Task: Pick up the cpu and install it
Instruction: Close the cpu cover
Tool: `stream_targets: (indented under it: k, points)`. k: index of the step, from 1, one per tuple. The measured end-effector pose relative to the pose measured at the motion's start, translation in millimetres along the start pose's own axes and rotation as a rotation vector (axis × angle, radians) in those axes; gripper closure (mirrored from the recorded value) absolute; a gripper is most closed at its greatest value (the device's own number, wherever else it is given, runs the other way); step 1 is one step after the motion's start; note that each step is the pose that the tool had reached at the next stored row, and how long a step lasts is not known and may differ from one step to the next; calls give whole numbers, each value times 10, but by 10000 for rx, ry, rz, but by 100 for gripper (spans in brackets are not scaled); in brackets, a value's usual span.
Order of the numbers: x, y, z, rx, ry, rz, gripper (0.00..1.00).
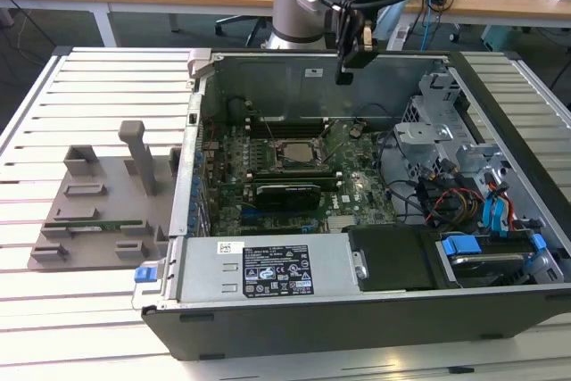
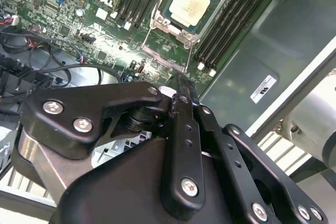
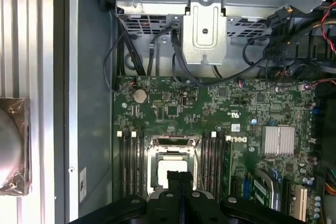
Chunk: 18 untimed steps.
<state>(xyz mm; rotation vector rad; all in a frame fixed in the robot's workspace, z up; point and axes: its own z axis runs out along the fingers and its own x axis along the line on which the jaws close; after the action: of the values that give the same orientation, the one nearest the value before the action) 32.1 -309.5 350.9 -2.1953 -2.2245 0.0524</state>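
You find a grey fixture at the exterior view's left, resting on the slatted counter just beside the open computer case. Inside the case the green motherboard lies flat.

The cpu sits in its socket near the middle of that board, silvery top facing up. The second wrist view confirms it: the cpu lies square within the metal socket frame, with dark memory slots running along both sides. In the first wrist view the cpu is partly covered by the fingertips in front of it.

The hand hangs from the arm above the rear of the case, apart from the board and to the exterior view's right of the cpu. Its fingers are drawn together with nothing between them, as both wrist views show.

Further to the exterior view's right, note the metal drive cage, with cables below it.
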Motion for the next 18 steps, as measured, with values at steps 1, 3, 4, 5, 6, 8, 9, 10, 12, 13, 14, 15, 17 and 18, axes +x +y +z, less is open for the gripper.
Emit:
stream_targets:
  k: [1,3,4,5,6,8,9,10,12,13,14,15,17,18]
  points:
    - [0,17,29,1,-1,0,89]
    - [1,40,83,1,1,0,89]
    - [1,49,104,1,-1,1,89]
    - [1,57,126,2,0,1,89]
    - [1,67,148,3,-1,0,89]
    - [1,96,197,7,0,1,89]
    - [2,116,223,9,1,0,89]
    - [1,126,238,9,0,1,89]
    - [2,149,284,11,1,1,89]
    - [2,159,324,12,-1,0,89]
    - [2,168,359,12,0,0,89]
    - [3,175,388,11,1,0,89]
    - [3,197,438,12,-1,0,89]
    - [3,212,465,12,-1,0,89]
